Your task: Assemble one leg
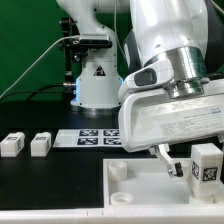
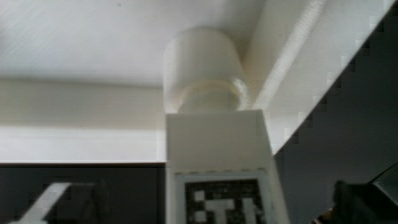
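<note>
exterior view: set low and close beside the counter point(image 1: 40, 175), faced across it toward the arm base point(image 1: 97, 85), upper arm cropped | wrist view: aimed along the fingers point(image 2: 63, 203), held very near the leg point(image 2: 217, 140), which fills mid-frame | shared: the leg and its tag point(image 2: 222, 197)

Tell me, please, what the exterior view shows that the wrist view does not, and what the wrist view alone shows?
Exterior view only: two small white blocks, the marker board and the arm's base.

Wrist view only: the leg ends in a round peg, and there is a dark gap between it and each of the fingers.

Both: the tagged leg inside the gripper, and the white panel under it.
</note>
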